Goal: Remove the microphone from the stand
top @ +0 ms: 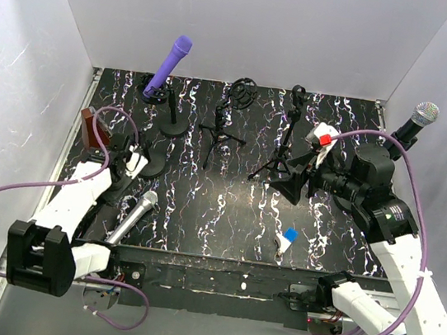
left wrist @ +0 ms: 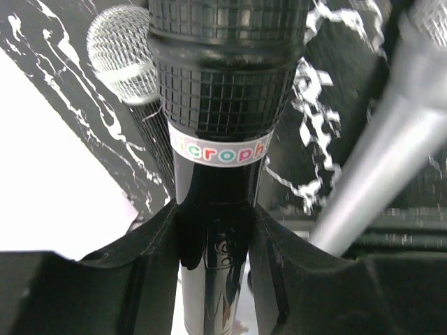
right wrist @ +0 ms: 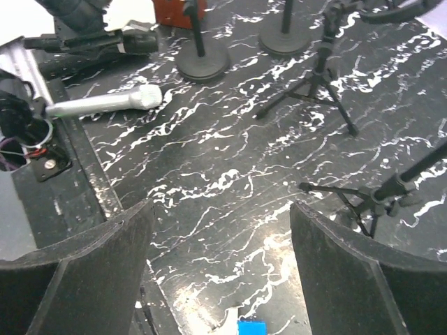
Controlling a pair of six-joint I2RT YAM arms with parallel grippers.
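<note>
White band (left wrist: 220,149): wrapping black mic (left wrist: 223,84), showing "icroph" in multicolour ltrs.
Emblem (left wrist: 222,248): sitting lower on mic body, unreadable.

Plain white panels (top: 252,22) on three sides. The tabletop (top: 225,218) is black with white marbled streaks. Light is flat and even.

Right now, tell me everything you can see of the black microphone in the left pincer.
The black microphone has a glossy, plastic-looking handle, a grid-textured collar above it, and a white band with coloured letters between them. The left pincer is shut on the handle, clamping it from both sides. It runs straight away from the wrist camera, its far end cut off by the frame. No stand clip shows around it.
</note>
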